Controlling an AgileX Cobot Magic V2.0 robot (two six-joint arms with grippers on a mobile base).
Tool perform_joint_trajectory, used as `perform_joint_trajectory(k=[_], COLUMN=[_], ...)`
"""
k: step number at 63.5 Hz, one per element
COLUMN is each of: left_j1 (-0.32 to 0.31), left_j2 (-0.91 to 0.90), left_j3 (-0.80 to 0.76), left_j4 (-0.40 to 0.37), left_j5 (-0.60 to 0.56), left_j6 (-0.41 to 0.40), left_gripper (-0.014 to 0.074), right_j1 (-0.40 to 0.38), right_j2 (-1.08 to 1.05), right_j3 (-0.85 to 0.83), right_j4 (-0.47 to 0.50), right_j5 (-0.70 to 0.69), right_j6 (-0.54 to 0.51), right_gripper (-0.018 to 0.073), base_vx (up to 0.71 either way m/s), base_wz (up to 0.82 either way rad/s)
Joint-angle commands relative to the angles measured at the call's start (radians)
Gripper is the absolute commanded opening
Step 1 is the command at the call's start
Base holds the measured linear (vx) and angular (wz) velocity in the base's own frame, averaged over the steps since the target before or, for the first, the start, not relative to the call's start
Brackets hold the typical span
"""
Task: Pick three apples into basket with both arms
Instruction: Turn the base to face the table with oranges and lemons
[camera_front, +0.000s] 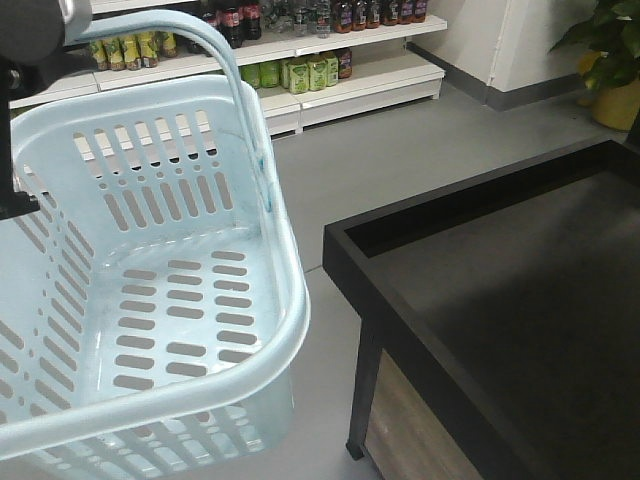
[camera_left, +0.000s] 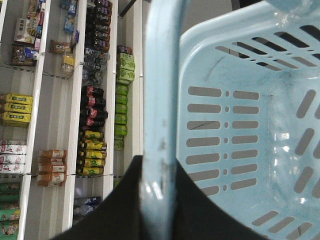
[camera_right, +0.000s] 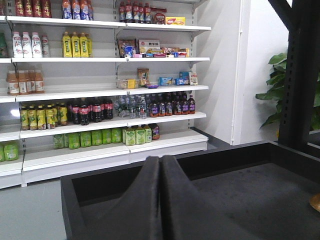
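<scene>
Front view: basket (camera_front: 160, 392) hangs in the air at left, tilted, above the grey floor (camera_front: 400, 150) and just beside the black tabletop (camera_front: 520, 300), apart from it. Its hoop handle (camera_front: 225, 50) rises to the left arm (camera_front: 30, 30) at the top-left corner. Basket bottom is bare slotted plastic. The tabletop has a raised rim. Drink shelves (camera_front: 340, 80) and a potted plant (camera_front: 610, 40) stand behind.

Left wrist view: left gripper (camera_left: 157, 200) closed on the handle. Black fingers (camera_left: 125, 210) show on both sides of the pale-blue bar, pinching it. Basket interior fills the right side of the view.

Right wrist view: right gripper (camera_right: 161, 162) has its fingers (camera_right: 145, 200) pressed together, nothing between them, poised over the near end of the tabletop. A small orange-brown shape (camera_right: 316, 202) sits at the right edge, too cropped to identify.
</scene>
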Motion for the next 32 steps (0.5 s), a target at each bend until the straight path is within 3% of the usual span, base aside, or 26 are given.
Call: perform_joint_trajectory(k=[1, 32], left_j1=[-0.002, -0.002], left_j2=[-0.019, -0.019], left_j3=[-0.034, -0.034], left_j4=[0.037, 0.027], left_j5=[-0.076, -0.076], left_j6=[-0.010, -0.010], left_gripper=[-0.0006, -0.0006], right_j1=[0.000, 0.000], right_j2=[-0.013, -0.013], right_j3=[0.014, 0.014], right_j4=[0.000, 0.000], right_j5=[-0.078, -0.078], right_j6=[-0.004, -0.004], right_gripper=[-0.0008, -0.0008], base_vx=[0.02, -0.01], base_wz=[-0.09, 0.01])
